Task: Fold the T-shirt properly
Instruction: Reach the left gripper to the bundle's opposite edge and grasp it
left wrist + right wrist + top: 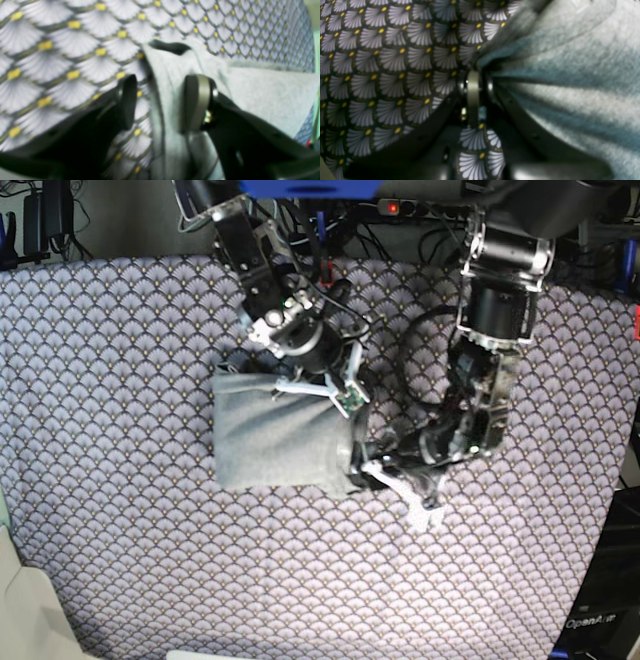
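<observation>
The plain light grey soft-knit T-shirt [280, 430] is lying as a compact folded rectangle near the middle of the bench, on the purple-grey fan-scale patterned cloth [120, 360] that is covering it.

The right claw [473, 75] is pinching shut on a gathered edge of the shirt; in its wrist view the grey fabric is fanning out in taut creases from the closed tips. In the base view this claw is sitting at the bundle's far edge.

The left claw [160, 100] is standing part-open at the bundle's near-right corner. A folded grey edge is running up between its two pads, and the lighter pad [196, 100] is lying against the cloth, while the dark pad is resting apart over the patterned cover. It is not clamping anything.

The step in hand seems to be finishing or tidying the last fold. To do it well, the left claw should close only on the shirt's edge, taking care not to catch the patterned cover beneath. Both claws should then be moving together, keeping the held edges level so the layers stay aligned instead of bunching. The pinched gather at the right claw could leave a wrinkle unless it is released gently and laid flat.
</observation>
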Controlling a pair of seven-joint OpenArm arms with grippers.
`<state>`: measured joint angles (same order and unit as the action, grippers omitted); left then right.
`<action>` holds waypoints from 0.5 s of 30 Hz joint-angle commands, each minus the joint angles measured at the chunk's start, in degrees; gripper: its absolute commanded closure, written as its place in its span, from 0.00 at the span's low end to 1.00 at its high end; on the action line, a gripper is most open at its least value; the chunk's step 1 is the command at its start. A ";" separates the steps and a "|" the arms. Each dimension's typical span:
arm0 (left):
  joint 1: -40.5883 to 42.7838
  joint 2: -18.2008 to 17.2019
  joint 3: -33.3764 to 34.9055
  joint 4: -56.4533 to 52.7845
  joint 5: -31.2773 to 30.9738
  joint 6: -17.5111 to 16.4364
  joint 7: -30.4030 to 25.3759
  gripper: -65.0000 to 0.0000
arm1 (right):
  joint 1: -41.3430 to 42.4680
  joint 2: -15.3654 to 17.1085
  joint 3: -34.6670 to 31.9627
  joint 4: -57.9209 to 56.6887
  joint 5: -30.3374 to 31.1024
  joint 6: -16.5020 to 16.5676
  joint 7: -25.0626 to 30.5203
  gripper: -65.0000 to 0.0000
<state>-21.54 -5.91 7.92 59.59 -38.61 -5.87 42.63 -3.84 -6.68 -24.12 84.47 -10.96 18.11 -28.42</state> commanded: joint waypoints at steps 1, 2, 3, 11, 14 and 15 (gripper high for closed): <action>-1.98 -0.02 0.74 -0.47 -0.64 -0.59 -1.36 0.52 | 0.45 -0.66 -0.36 1.03 0.54 0.13 1.13 1.00; -2.42 0.07 1.53 -2.05 -0.64 -0.59 -1.88 0.52 | 0.45 -0.66 -0.36 1.03 0.54 0.13 1.13 1.00; -2.94 0.24 2.14 -3.55 -0.64 -0.59 -2.50 0.52 | 0.19 -0.66 -0.36 1.03 0.54 0.13 1.13 1.00; -6.90 0.42 6.71 -16.30 -0.64 -0.59 -9.62 0.52 | -1.22 -0.58 -0.45 1.20 0.46 0.13 1.13 0.92; -8.66 0.95 9.97 -20.52 -0.64 -0.24 -11.29 0.52 | -1.48 -0.58 -0.45 1.29 0.46 0.13 1.13 0.83; -8.83 1.47 10.76 -21.57 -0.64 -0.15 -11.99 0.52 | -1.48 -0.58 -0.45 1.56 0.46 0.13 1.13 0.82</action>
<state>-30.44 -4.78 18.39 38.54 -40.73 -8.08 28.38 -5.98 -6.66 -24.21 84.79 -11.14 18.13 -28.75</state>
